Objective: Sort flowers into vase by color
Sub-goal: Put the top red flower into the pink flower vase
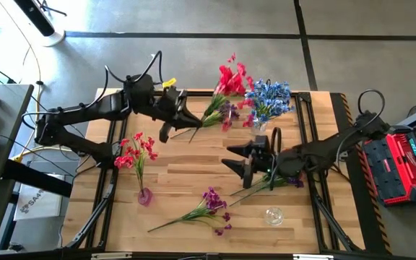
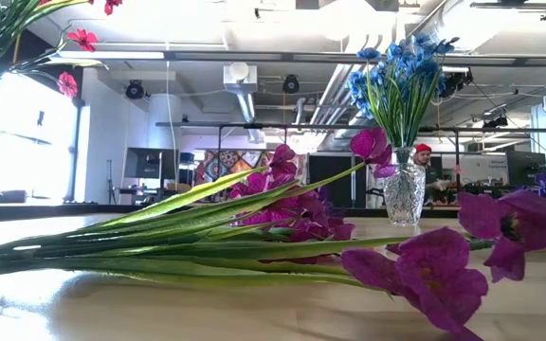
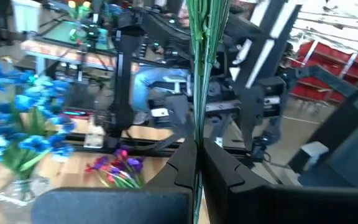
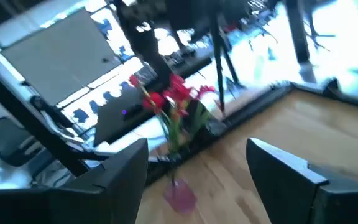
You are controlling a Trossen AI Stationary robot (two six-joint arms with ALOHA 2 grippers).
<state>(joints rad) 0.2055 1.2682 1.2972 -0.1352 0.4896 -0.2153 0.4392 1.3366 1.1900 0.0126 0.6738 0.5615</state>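
The left gripper (image 1: 170, 119) stood above the far left part of the wooden table (image 1: 186, 170), its fingers closed on the green stems of a red spray (image 1: 226, 83). The stems ran from the gripper toward the far right, with the red blossoms at the far end, past the table's far edge. In the left wrist view the stems (image 3: 199, 74) rose straight out from between the shut fingers (image 3: 182, 168).

The right gripper (image 1: 238, 159) hung over the middle of the table with its jaws spread wide and nothing between them. In the right wrist view its two dark fingers (image 4: 120, 171) stood well apart.

A clear glass vase (image 1: 260, 128) at the far side held blue flowers (image 1: 269, 100), upright in the low view, with the blossoms fanned out over the rim. A few purple blossoms (image 1: 229, 112) showed just to the left of it; whether they stood in this vase could not be determined.

A small pink vase (image 1: 144, 195) near the left edge held red flowers (image 1: 136, 149); the stems stood in it and the blossoms leaned toward the far side.

A purple spray (image 1: 209, 206) lay flat on the near part of the table, long axis running from near left to right, stem ends to the left and blossoms to the right. An empty clear vase (image 1: 273, 215) stood just to the right of its blossoms. A further spray (image 1: 276, 180) lay under the right arm, stems pointing near left.
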